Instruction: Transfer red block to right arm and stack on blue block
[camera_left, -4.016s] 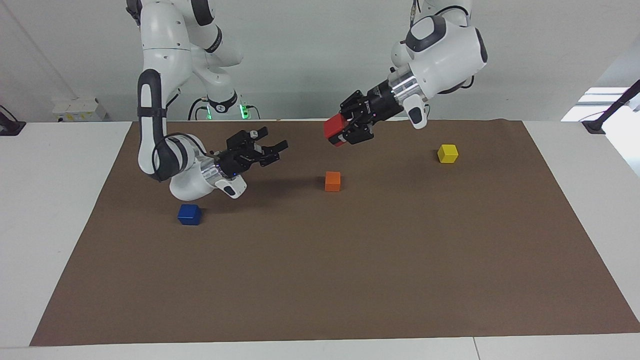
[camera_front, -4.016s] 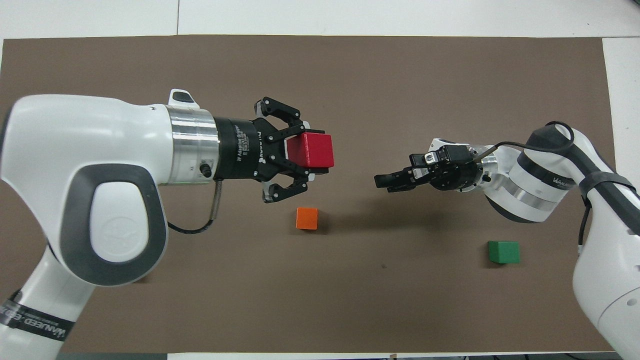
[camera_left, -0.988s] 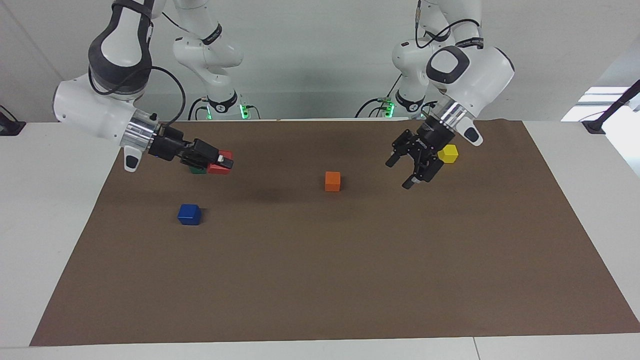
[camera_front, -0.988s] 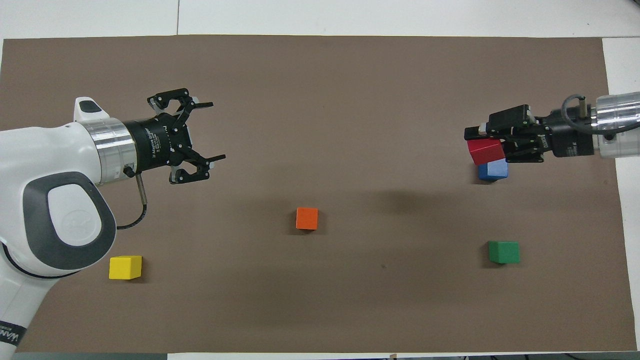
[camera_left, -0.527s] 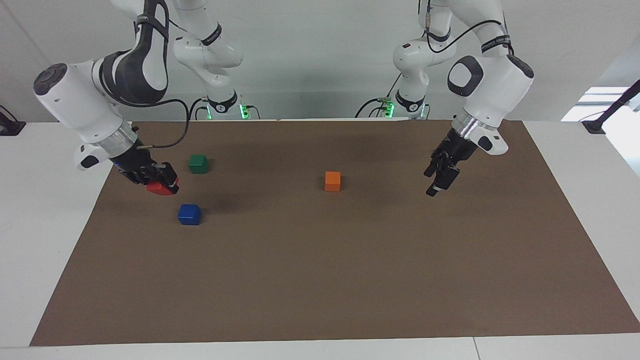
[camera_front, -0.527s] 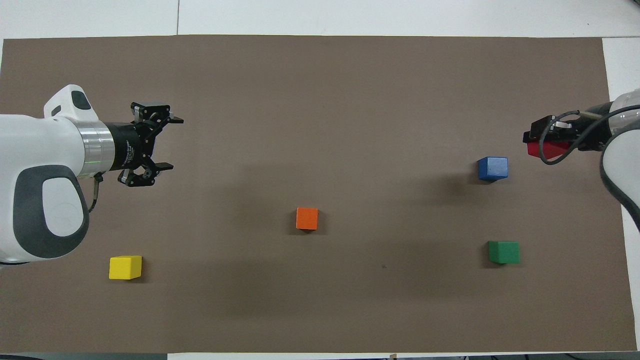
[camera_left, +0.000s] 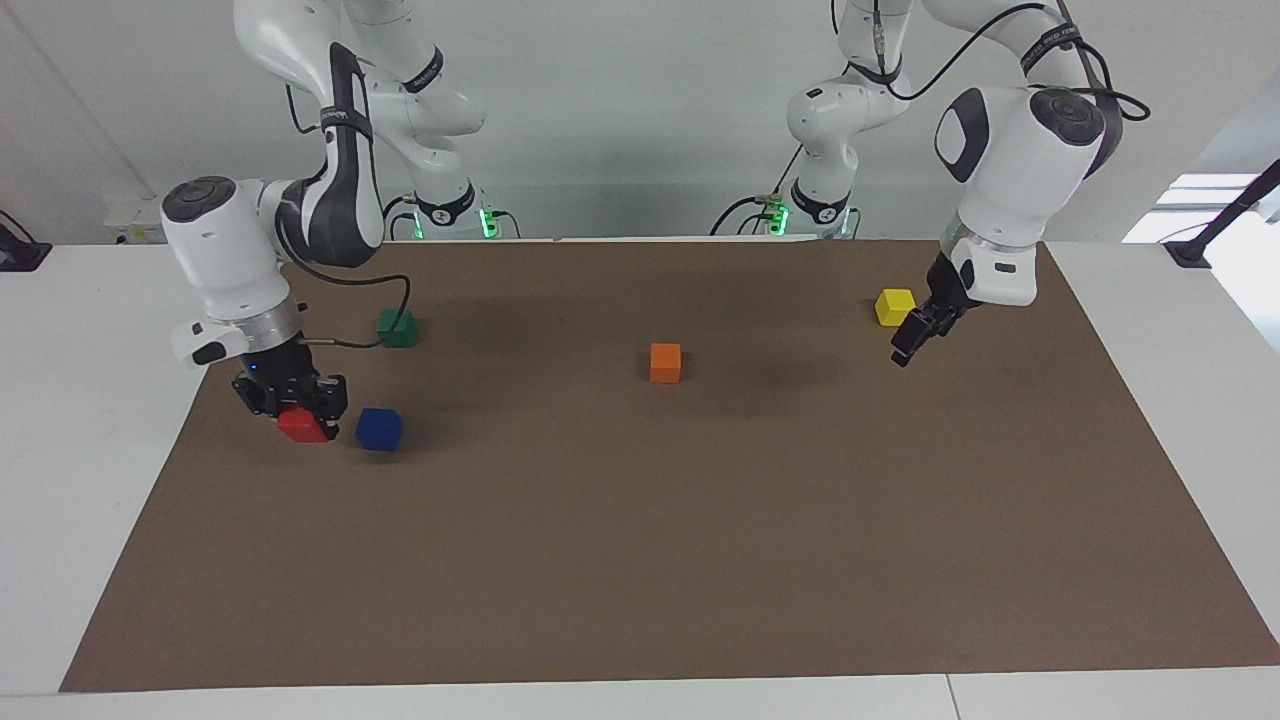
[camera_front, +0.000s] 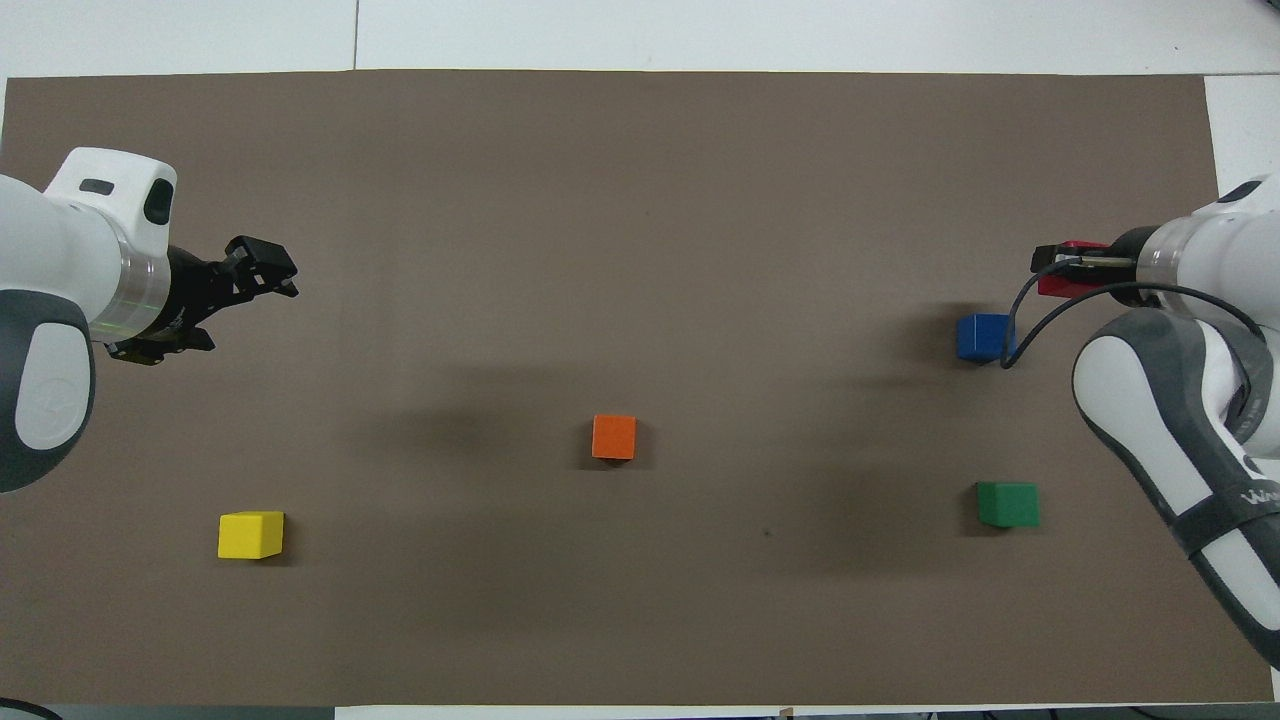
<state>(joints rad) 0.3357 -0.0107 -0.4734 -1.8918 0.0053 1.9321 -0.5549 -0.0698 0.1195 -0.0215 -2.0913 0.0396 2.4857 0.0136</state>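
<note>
Since the earlier frames, the right hand has taken the red block from the left hand and carried it down toward the right arm's end of the worktop, and the left hand has drawn back toward the yellow block. At present the right hand points straight down with its fingers clenched on the red block, which hangs just beside the blue block, on the side toward the right arm's end of the brown mat; the red block does not touch the mat. The red block is not on top of the blue block. In the overhead view the red block shows only partly under the right hand's wrist, near the mat's edge, with the blue block close by. The left hand is released, fingers spread and empty, over bare mat near the yellow block. The orange block sits alone at mid-mat. The part of the mat farthest from the robots carries nothing. White lettering on the right arm's dark link is only partly in view and cannot be read in full.
</note>
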